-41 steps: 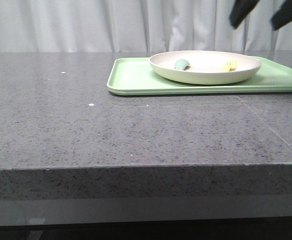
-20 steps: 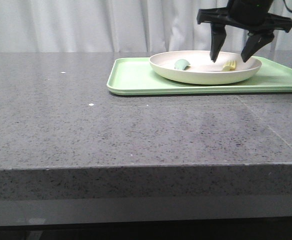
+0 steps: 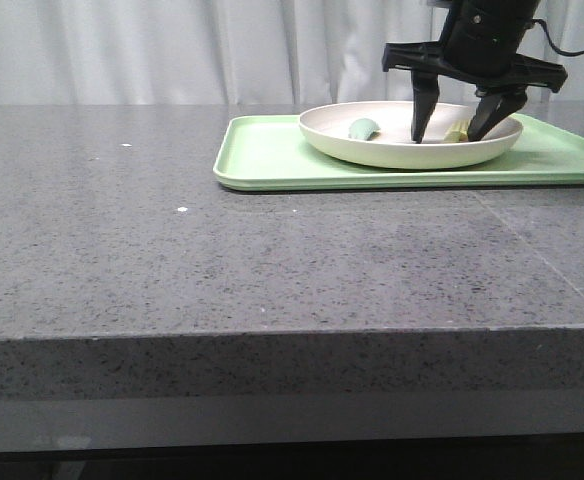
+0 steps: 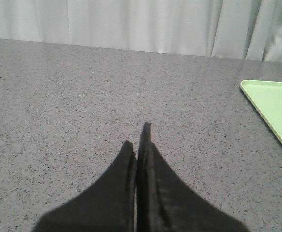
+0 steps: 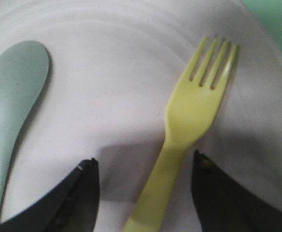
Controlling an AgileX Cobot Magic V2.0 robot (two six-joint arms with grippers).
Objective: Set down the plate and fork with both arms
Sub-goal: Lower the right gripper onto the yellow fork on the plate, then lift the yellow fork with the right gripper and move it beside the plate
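The cream plate (image 3: 392, 148) sits on the light green tray (image 3: 272, 155) at the back right. The pale yellow fork (image 5: 189, 125) lies in the plate; in the front view only a bit of the fork (image 3: 458, 131) shows. My right gripper (image 3: 450, 132) is open and reaches down into the plate, its fingers on either side of the fork's handle without touching it; it also shows in the right wrist view (image 5: 146, 166). My left gripper (image 4: 137, 140) is shut and empty over bare table, out of the front view.
A grey-green spoon (image 3: 364, 128) lies in the plate's left part, seen also in the right wrist view (image 5: 13, 106). The tray's corner (image 4: 271, 104) shows in the left wrist view. The grey stone table (image 3: 222, 250) ends at a front edge. A white curtain hangs behind.
My right gripper came down from above the scene into the plate and now straddles the fork. The plate, fork and spoon have not moved.
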